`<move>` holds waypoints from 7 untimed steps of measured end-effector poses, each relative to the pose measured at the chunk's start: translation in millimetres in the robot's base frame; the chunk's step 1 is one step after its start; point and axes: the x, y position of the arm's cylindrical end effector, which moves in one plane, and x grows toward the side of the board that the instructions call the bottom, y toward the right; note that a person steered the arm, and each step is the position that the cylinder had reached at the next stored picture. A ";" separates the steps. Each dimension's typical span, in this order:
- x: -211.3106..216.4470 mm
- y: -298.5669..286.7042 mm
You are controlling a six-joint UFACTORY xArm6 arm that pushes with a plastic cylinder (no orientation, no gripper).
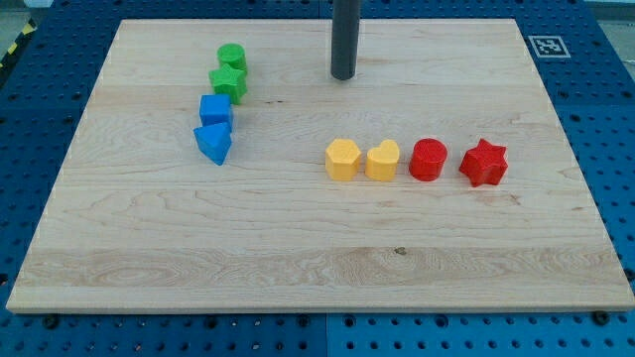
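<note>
My tip (pixel 343 76) stands on the wooden board (pixel 298 258) near the view's top, a little right of centre, touching no block. The nearest blocks are the green star (pixel 228 83) and the green cylinder (pixel 231 58) to its left, and the yellow hexagon (pixel 342 159) below it. Under the green pair sit a blue cube (pixel 215 109) and a blue triangle (pixel 213 143), forming a short column. Right of the yellow hexagon runs a row: a yellow heart (pixel 383 160), a red cylinder (pixel 429 159) and a red star (pixel 483 163).
The board lies on a blue perforated table (pixel 605 119). A black-and-white marker tag (pixel 547 45) sits at the board's top right corner.
</note>
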 end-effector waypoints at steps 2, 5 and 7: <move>-0.6 -0.4; 3.4 -0.4; 51.8 17.9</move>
